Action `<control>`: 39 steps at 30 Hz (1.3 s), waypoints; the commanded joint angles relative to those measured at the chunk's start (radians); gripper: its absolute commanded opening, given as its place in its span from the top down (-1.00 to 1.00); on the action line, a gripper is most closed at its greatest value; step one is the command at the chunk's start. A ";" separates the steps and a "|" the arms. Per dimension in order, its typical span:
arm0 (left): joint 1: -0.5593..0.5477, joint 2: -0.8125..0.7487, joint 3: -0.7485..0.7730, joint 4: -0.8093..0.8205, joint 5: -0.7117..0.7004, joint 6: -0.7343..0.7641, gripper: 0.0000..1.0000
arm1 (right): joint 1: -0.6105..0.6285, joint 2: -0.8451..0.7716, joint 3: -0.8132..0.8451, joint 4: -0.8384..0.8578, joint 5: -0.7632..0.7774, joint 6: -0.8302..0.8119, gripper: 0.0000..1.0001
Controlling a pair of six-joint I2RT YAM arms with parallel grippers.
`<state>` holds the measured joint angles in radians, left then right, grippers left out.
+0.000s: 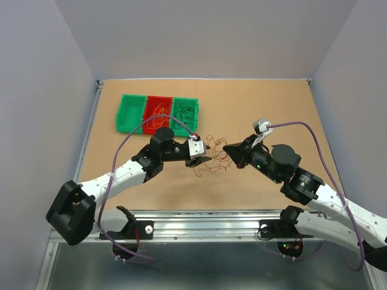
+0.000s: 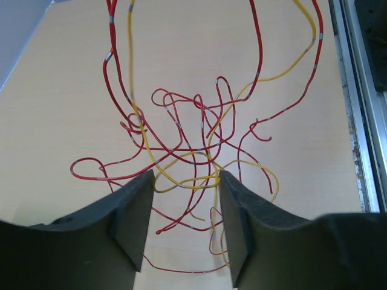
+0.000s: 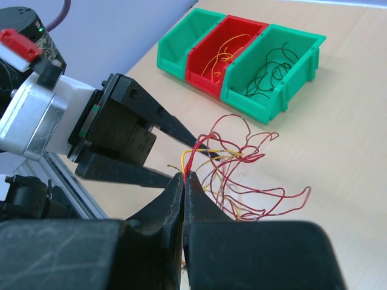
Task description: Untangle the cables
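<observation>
Tan tabletop (image 1: 272, 115) lay under both arms. At its middle, the right gripper (image 3: 183, 181) was pinched tight on red and yellow strands of the cables (image 1: 214, 158). The left gripper (image 2: 184, 184) stood with jaws apart, straddling the same clump. Beyond sat 3 bins (image 1: 158, 113), 2 of them holding more wires.

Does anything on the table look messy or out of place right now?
Yes: a knotted wire clump of red and yellow strands sits outside the bins. The right gripper pinches some strands; the left gripper straddles it, open.
</observation>
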<state>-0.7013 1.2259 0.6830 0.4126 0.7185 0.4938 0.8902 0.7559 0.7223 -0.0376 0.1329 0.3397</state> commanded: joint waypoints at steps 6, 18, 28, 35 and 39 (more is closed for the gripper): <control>-0.009 0.044 0.066 0.009 -0.011 0.017 1.00 | 0.000 -0.013 -0.024 0.065 0.014 -0.001 0.99; 0.042 -0.049 0.007 0.087 -0.235 -0.046 1.00 | 0.000 -0.073 -0.047 -0.013 0.395 0.085 0.60; 0.236 -0.034 0.039 0.098 -0.120 -0.146 1.00 | 0.000 -0.162 -0.054 -0.096 0.614 0.148 0.99; 0.237 -0.094 0.030 0.077 0.039 -0.120 1.00 | 0.000 -0.034 -0.011 -0.081 0.351 0.055 -0.56; 0.233 -0.124 0.064 0.011 0.148 -0.115 1.00 | 0.000 0.118 0.020 -0.048 0.216 -0.005 -0.37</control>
<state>-0.4633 1.1606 0.6964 0.4339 0.7193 0.3790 0.8902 0.7845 0.6750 -0.1230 0.4973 0.4046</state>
